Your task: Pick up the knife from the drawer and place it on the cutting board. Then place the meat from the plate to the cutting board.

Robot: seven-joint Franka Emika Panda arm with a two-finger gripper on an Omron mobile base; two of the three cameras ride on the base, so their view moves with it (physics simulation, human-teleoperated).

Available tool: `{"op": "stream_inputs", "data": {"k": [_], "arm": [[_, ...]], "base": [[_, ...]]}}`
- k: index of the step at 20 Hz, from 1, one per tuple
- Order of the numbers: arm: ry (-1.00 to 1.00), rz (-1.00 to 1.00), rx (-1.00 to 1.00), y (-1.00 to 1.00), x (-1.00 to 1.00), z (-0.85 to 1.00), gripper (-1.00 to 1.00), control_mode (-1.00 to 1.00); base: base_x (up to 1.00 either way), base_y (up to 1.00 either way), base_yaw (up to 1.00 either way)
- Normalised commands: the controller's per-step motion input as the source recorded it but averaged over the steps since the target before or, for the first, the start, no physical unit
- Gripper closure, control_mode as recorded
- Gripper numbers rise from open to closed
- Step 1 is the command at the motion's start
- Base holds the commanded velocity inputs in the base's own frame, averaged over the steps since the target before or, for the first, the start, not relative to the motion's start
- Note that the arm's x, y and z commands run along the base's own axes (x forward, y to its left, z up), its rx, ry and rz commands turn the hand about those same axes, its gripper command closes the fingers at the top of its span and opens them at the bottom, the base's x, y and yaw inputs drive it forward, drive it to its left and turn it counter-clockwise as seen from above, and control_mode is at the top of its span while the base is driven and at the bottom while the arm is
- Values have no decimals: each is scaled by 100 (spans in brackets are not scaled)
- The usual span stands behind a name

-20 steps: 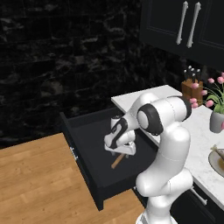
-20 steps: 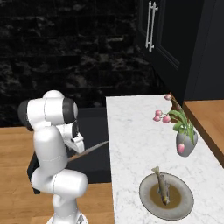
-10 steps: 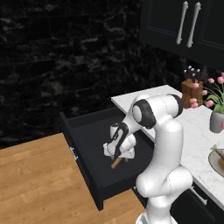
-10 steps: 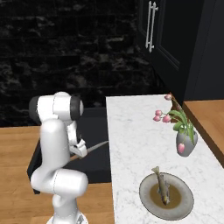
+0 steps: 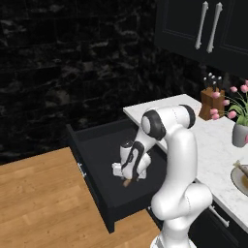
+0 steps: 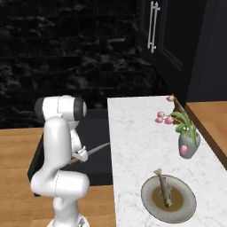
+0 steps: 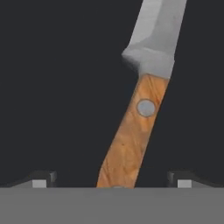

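The knife point(image 7: 140, 109) lies on the floor of the open black drawer point(image 5: 92, 181), brown wooden handle toward me, silver blade point(image 6: 99, 148) pointing away. My gripper point(image 7: 111, 179) hangs low in the drawer, right over the handle. It is open, one fingertip on each side of the handle with clear gaps. The left base view shows the hand point(image 5: 127, 177) above the handle's end point(image 5: 127, 183). On the white counter sits the plate point(image 6: 188, 208) with the meat point(image 6: 163, 188) on it. The cutting board is out of view.
A vase of pink flowers point(image 6: 188, 144) stands on the marble counter point(image 6: 133, 146) beyond the plate. A brown knife block with black handles point(image 5: 211, 101) sits at the counter's back. Black cabinet doors point(image 5: 208, 29) hang above. Wooden floor point(image 5: 43, 203) lies left of the drawer.
The arm has swung left and the hand has sunk lower into the drawer, down over the knife's handle. The knife has stayed in place.
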Motion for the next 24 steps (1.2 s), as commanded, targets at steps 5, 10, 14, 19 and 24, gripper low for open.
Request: {"op": "stream_inputs", "data": {"k": [5,10,14,19,24], "arm": [[-10,3,-1,1,2,-47,100,-100],[-1,0,0,0,0,-6,100,-100],[-8,0,0,-6,-19,-6,100,-100],[-13,0,2,28,-25,70,100,-100],[1,0,3,85,-24,100,100,-100]], "base": [[0,0,0],[0,0,0],[0,0,0],[0,0,0],[0,0,0]]}}
